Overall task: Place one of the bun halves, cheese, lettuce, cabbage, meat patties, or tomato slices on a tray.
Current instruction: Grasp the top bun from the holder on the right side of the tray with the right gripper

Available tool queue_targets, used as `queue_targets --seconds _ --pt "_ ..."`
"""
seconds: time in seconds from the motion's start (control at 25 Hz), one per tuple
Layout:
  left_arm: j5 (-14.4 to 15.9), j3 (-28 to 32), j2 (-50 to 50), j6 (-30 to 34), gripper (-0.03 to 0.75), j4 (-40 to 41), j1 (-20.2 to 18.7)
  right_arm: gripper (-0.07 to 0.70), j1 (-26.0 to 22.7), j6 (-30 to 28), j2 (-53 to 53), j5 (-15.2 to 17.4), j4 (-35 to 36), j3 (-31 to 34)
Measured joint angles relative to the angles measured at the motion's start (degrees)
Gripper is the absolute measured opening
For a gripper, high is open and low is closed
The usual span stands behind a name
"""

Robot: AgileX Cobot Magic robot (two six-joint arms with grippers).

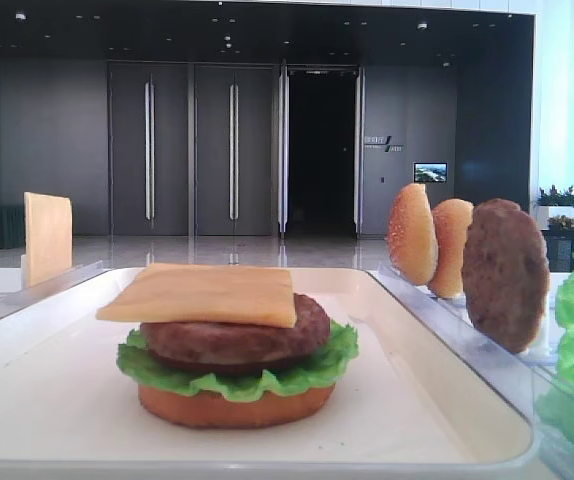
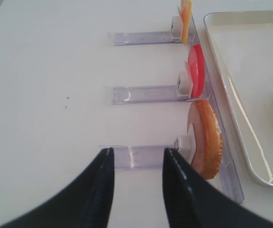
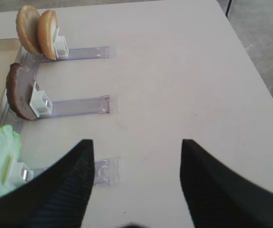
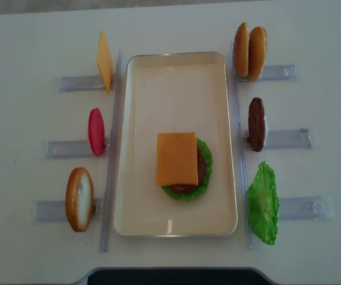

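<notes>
On the white tray (image 4: 141, 89) we see a half-built burger near its middle: a flat orange-brown bun base (image 1: 235, 405) at the bottom, a ruffled green lettuce leaf (image 1: 312, 372) over it, a dark-brown meat patty (image 1: 237, 340) with a grainy surface on that, and a smooth yellow-orange cheese slice (image 4: 177, 158) lying square on top, overhanging the patty on one side.

The tray sits in the middle of the pale bench (image 4: 170, 24), flanked by clear plastic racks (image 4: 280, 138) on both sides. On the right, two bun halves (image 4: 249, 50) stand on edge side by side in the far rack, their domed tan crusts speckled with pale seeds; a second patty (image 4: 256, 123) stands upright in the middle rack, and another lettuce leaf (image 4: 263, 203) rests by the near rack. On the left, a spare cheese slice (image 4: 104, 61) stands upright in the far rack, a red-pink tomato slice (image 4: 96, 131) in the middle one, and a further seeded bun (image 4: 79, 199) in the near one.

We find no readable writing on any food piece or on the tray; a small wall sign in the background of the low view is too blurred to read.

The right claw (image 3: 136, 161) hangs above bare bench with its fingers spread and nothing between them. The left claw (image 2: 137, 164) hovers short of the near left rack, its fingers apart and grasping nothing.
</notes>
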Motion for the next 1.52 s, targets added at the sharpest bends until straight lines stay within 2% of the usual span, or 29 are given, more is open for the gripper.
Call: queue_targets --seconds 0.56,0.68,0.76,0.96,1.04,1.24,1.36,1.52 --pt "0.0 0.0 0.0 -1.0 0.265 0.8 0.0 0.414 0.0 0.0 0.0 0.0 -0.1 0.0" --pt "0.0 0.0 0.0 -1.1 0.265 0.8 0.0 0.414 0.0 0.0 3.2 -0.2 -0.1 0.0" --pt "0.0 0.0 0.0 -1.4 0.265 1.1 0.0 0.414 0.0 -0.1 7.9 -1.2 -0.1 -0.1" --pt "0.0 0.0 0.0 -1.5 0.265 1.4 0.0 0.414 0.0 -1.0 21.8 -6.0 0.9 -2.1" --pt "0.0 0.0 0.0 -1.5 0.265 1.4 0.0 0.414 0.0 -1.8 28.5 -7.0 1.9 -4.2" --pt "0.0 0.0 0.0 -1.5 0.265 1.5 0.0 0.414 0.0 -3.0 45.0 -6.6 3.1 -12.9" --pt "0.0 0.0 0.0 -1.5 0.265 1.6 0.0 0.414 0.0 -3.1 55.3 -4.4 3.7 -19.9" --pt "0.0 0.0 0.0 -1.5 0.265 1.7 0.0 0.414 0.0 -3.4 65.9 0.6 3.9 -30.0"
